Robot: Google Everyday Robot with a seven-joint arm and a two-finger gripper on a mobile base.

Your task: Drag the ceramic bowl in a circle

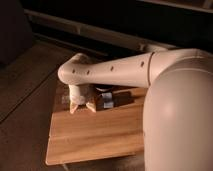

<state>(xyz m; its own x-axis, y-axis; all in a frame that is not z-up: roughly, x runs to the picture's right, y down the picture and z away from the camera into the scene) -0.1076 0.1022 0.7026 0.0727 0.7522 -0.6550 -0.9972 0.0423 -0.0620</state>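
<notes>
My gripper [83, 106] hangs from the white arm [110, 70] and points down at the back left of the wooden table [90, 135]. Its two tan fingertips [75, 108] stand apart well above the wood, with nothing between them. Just right of the gripper lies a dark, low shape that looks like the ceramic bowl [115, 97], largely hidden under the arm and in shadow. The gripper is higher than it; I cannot tell whether they touch.
A small pale object [106, 103] sits at the dark shape's front edge. A small blue-grey piece [65, 99] lies left of the gripper. The arm's large white shoulder [180, 120] blocks the right side. Dark floor surrounds the table; a shelf runs behind.
</notes>
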